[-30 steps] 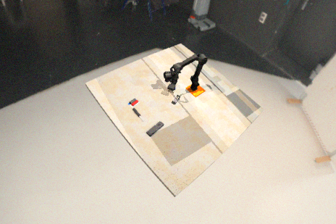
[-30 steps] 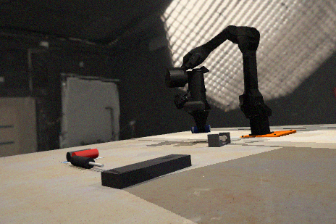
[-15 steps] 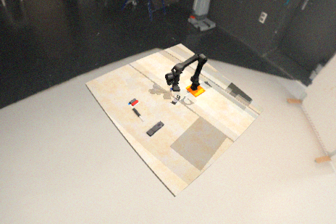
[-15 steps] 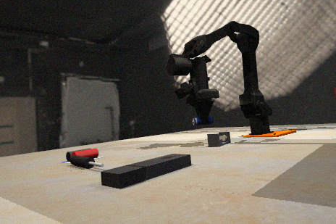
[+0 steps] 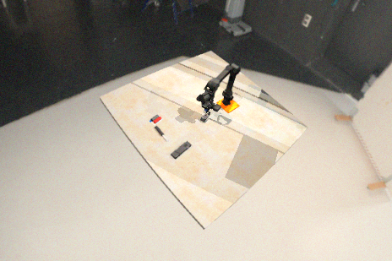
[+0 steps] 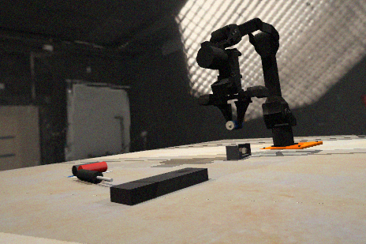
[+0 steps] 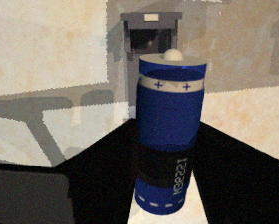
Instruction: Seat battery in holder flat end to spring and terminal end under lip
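Observation:
The blue battery [image 7: 169, 112] [image 6: 236, 123] has a pale terminal end with a round nub, at the top in the wrist view, and a dark band near its other end. My gripper [image 7: 163, 129] [image 6: 233, 122] is shut on it, one finger on each side, and holds it in the air above the table. The small grey holder [image 7: 132, 23] [image 6: 233, 153] [image 5: 204, 118] stands on the table below the battery, apart from it. Its far end wall, with a pale patch, shows beyond the terminal; the battery hides much of the rest. The spring cannot be made out.
A long dark block [image 5: 181, 149] [image 6: 158, 185] lies on the table. A black-handled screwdriver [image 5: 159, 131] [image 6: 90, 176] and a red cylinder [image 5: 156, 120] [image 6: 94, 167] lie farther left. The arm stands on an orange base plate [image 5: 230, 108] [image 6: 304, 145] to the right of the holder.

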{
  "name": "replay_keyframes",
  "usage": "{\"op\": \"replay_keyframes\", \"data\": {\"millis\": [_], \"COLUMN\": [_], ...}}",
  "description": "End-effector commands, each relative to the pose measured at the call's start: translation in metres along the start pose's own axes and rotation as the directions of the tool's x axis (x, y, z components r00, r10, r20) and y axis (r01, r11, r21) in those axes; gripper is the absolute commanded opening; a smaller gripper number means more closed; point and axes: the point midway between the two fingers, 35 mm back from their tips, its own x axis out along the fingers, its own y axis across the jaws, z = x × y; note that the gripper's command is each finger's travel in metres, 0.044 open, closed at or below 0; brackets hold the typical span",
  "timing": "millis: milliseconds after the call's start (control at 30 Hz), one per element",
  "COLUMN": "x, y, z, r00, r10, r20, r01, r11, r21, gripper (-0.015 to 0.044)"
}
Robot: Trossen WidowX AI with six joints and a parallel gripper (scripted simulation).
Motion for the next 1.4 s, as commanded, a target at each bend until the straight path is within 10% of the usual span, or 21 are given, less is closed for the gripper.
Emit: {"op": "replay_keyframes", "data": {"millis": [0, 1367], "x": [-0.001, 0.044], "y": [0.005, 0.004], "z": [0.002, 0.008], "r00": [1.000, 0.953], "r10": [0.002, 0.018], "r20": [-0.004, 0.304], "r01": [-0.002, -0.001], "r11": [0.997, 0.998], "r21": [-0.071, -0.057], "gripper": [0.0082, 0.0082]}}
